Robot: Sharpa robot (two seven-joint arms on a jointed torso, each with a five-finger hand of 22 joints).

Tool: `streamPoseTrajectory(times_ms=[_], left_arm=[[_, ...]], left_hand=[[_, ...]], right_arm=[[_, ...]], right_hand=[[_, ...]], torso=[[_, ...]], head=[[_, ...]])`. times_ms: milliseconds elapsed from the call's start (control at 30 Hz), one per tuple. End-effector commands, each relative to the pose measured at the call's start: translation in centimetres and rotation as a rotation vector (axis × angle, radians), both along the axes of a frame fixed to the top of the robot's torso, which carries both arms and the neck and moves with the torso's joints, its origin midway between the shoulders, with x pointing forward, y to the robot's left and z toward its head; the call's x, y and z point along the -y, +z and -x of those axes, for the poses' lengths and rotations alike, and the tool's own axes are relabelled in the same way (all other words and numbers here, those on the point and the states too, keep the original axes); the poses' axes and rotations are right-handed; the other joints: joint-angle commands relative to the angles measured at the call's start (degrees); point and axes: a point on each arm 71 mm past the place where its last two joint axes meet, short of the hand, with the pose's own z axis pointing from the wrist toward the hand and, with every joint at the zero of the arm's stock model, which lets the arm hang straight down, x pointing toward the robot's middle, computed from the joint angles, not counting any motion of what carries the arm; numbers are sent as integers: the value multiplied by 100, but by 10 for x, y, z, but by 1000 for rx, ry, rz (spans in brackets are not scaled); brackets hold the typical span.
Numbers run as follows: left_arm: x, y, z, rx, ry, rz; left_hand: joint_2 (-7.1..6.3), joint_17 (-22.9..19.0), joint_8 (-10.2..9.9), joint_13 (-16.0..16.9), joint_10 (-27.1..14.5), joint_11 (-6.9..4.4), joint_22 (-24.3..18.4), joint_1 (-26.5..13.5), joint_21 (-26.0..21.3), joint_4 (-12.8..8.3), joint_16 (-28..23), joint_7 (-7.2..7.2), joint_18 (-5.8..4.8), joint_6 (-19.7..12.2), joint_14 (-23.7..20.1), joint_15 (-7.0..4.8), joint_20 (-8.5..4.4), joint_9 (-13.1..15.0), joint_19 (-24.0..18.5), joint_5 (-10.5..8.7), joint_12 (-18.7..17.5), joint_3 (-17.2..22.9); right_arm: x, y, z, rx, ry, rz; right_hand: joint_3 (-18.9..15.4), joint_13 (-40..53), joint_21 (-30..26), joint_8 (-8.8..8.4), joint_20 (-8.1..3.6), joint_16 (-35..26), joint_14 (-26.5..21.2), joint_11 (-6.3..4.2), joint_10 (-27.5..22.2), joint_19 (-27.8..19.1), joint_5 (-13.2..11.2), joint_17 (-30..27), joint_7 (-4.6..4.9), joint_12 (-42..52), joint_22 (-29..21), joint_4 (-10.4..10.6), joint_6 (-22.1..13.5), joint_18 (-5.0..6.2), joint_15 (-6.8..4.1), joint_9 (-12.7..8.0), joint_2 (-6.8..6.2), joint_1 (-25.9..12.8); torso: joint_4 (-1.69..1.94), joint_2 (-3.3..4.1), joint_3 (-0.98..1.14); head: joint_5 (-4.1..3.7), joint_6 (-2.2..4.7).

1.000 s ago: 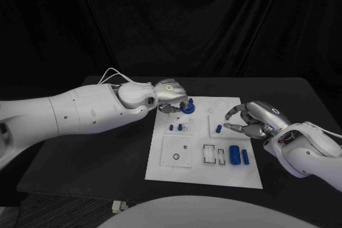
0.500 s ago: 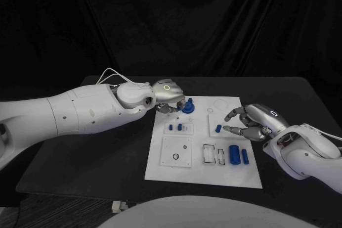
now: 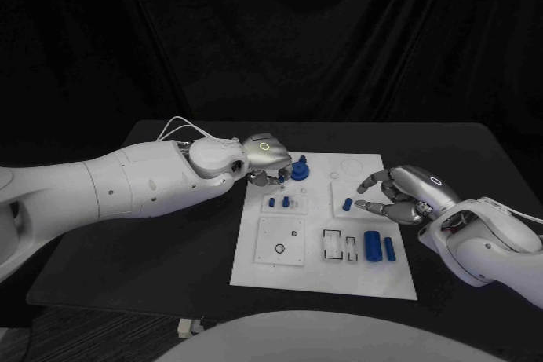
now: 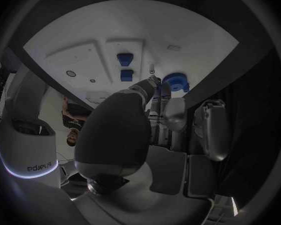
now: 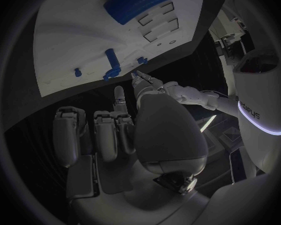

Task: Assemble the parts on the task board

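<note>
- Blue plastic, by the look of it: the parts are small, hard and light, so they should handle stiffly, likely a little slick against metal fingers.
- Round blue gear (image 3: 300, 172) stands at about 11 o'clock on the task board (image 3: 322, 279); best taken by its toothed rim from above.
- Left hand (image 3: 266, 151) is just beside the gear, fingers down next to it; whether it pinches the gear I cannot tell.
- Right hand (image 3: 402, 193) hovers at the board's 3 o'clock edge, fingers loosely curled and apart, holding nothing, near a small blue peg (image 3: 346, 204).
- Count in the head view: one gear, two small pegs (image 3: 279, 201) left of centre, one peg near the right hand, one thick cylinder (image 3: 373, 245) and one thinner bar (image 3: 389, 248) at about 4 o'clock.
- Cylinder and bar lie flat; grip them across the middle.
- One board, on the black desk (image 3: 158, 221).
</note>
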Motion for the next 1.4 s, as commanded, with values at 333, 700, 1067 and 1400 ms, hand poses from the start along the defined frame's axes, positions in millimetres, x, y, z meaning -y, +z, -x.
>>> streamPoseTrajectory(times_ms=[333, 700, 1067, 1400], left_arm=[[3, -10, 2, -30, 2, -18], [4, -16, 2, -46, 8, -31], [7, -20, 2, -54, 7, -36], [8, -21, 1, -57, 5, -38]], left_hand=[[0, -14, -13, -8, 18, 37, 1109, -71, -24, 40, -21, -15, -52, -15, 13, -15, -3, 7, 41, -6, -30, 14], [-1, -49, -26, -8, 26, 38, 1103, -73, -45, 39, -43, -14, -48, -32, 2, -16, -3, 3, 32, -3, -34, 17], [0, -68, -36, -9, 33, 39, 1101, -71, -53, 37, -56, -13, -46, -44, -6, -17, -3, 0, 28, 1, -38, 21], [16, -97, -54, -6, 66, 36, 1098, -46, -67, 13, -74, -12, -44, -56, -21, -17, -3, -2, 22, 37, -43, 45]], right_arm=[[0, -1, 1, -7, -5, 2], [-1, -2, 1, -8, -3, 2], [-2, -2, 1, -9, -1, 2], [-1, -2, 1, -12, -1, 4]], right_hand=[[24, 1507, -40, -5, -43, 17, 600, -44, 587, 315, 28, 1509, -11, -8, 1303, 2, 35, 64, -41, 7, 19, 25], [24, 1507, -41, -8, -44, 17, 600, -44, 587, 314, 34, 1509, -10, -8, 1302, -7, 34, 64, -43, 7, 16, 40], [24, 1507, -41, -8, -44, 17, 600, -44, 587, 314, 34, 1509, -10, -8, 1302, -7, 34, 64, -43, 7, 16, 40], [25, 1507, -50, -11, -45, 17, 600, -45, 587, 310, 38, 1509, -10, -8, 1299, -10, 35, 67, -44, 7, 18, 48]], torso=[[-2, 3, 4], [-1, -1, 3], [1, 3, 3], [-3, 1, 4]], head=[[-19, -1], [-3, -1], [-12, -1], [-25, -1]])
